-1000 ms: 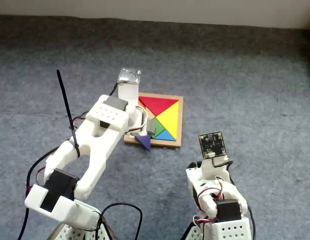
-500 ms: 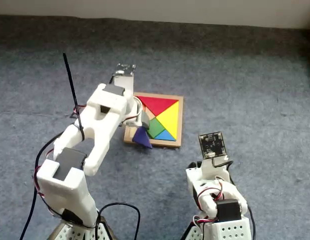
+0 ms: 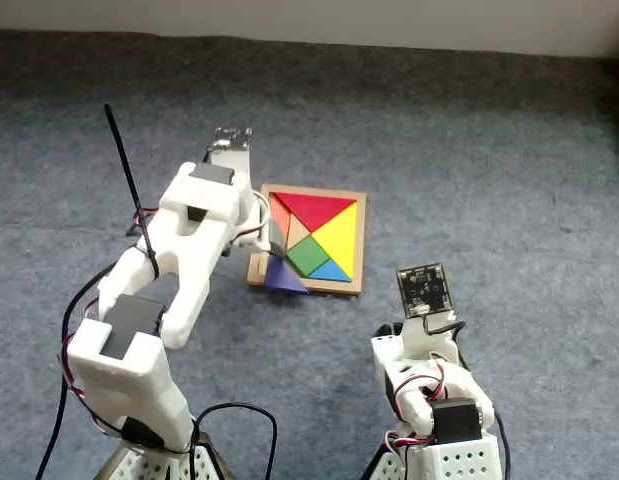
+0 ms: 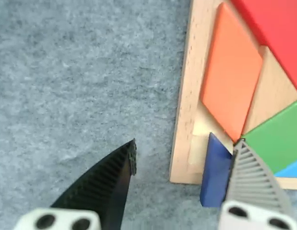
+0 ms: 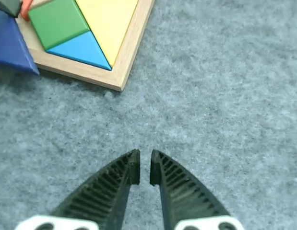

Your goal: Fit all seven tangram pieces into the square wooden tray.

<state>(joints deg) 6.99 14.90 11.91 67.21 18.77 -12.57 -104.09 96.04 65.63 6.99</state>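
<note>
**A:** Why is the left gripper (image 4: 186, 146) spread so wide?

**B:** It straddles the near-left corner of the tray (image 4: 189, 86). Its black finger (image 4: 117, 167) is over the carpet (image 3: 489, 150) and its grey finger (image 4: 246, 167) is beside the dark blue triangle (image 4: 216, 167). It grips nothing. That triangle tilts over the rim, half out, so I judge it needs nudging into the corner gap.

**A:** And the count?

**B:** 6 coloured pieces. 5 lie flat inside: 1 orange (image 4: 232, 91), 1 red (image 3: 314, 208), 1 green (image 3: 309, 255), 1 light blue (image 3: 331, 270) and 1 yellow (image 3: 339, 238). The pale patch in the middle may be piece 7 or bare wood; I cannot tell.

**A:** The right gripper (image 5: 144, 167)?

**B:** It hangs over the carpet, nearer than the tray's near-right corner. Its fingers are almost together and hold nothing, probably parked clear.
</note>
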